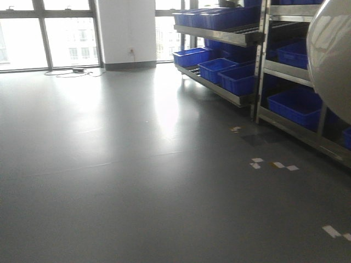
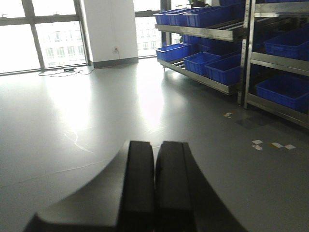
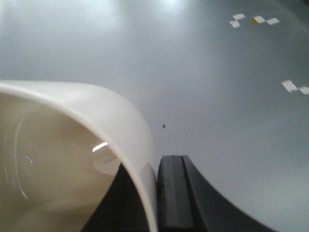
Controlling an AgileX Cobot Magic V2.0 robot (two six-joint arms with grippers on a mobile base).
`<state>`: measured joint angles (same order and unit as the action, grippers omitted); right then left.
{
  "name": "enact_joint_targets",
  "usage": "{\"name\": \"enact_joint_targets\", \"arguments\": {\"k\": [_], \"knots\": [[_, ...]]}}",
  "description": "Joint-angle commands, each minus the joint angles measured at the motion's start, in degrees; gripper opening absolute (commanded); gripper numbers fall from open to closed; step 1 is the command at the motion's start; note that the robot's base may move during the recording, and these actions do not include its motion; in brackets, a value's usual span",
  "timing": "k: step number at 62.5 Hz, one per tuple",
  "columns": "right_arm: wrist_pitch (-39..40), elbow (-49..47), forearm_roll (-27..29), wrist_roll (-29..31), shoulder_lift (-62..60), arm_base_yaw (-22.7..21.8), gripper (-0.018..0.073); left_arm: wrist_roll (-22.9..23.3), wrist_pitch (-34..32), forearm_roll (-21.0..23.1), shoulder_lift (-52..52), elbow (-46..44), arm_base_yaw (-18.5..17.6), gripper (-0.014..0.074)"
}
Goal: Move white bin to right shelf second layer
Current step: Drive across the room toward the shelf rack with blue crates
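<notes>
Right gripper (image 3: 153, 170) is clamped on the wall of the one white bin (image 3: 72, 108), which hangs above bare floor; the left gripper (image 2: 155, 164) is closed on nothing. Pickup looks done, but the bin must yet reach the right shelf second layer (image 1: 284, 70), well off. Two rack bays show, holding about a dozen blue crates (image 2: 285, 89).

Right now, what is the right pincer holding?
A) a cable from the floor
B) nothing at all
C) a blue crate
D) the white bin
D: in the right wrist view, the right pincer is closed on the wall of the white bin, with one finger inside the rim and one outside.
</notes>
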<state>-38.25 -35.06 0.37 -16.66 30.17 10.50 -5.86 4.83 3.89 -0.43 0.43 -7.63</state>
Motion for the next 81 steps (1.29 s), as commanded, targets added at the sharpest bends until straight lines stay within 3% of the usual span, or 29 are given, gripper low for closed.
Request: {"name": "enact_joint_targets", "arguments": {"k": [1,81], "knots": [[5.45,-1.77,0.18,0.02,0.5,-0.46,0.0056,0.15,-4.83,0.35,-0.8,2.11,-0.16,0.0085],[5.45,-1.77,0.18,0.02,0.5,-0.46,0.0056,0.15,-4.83,0.35,-0.8,2.11,-0.16,0.0085]]}}
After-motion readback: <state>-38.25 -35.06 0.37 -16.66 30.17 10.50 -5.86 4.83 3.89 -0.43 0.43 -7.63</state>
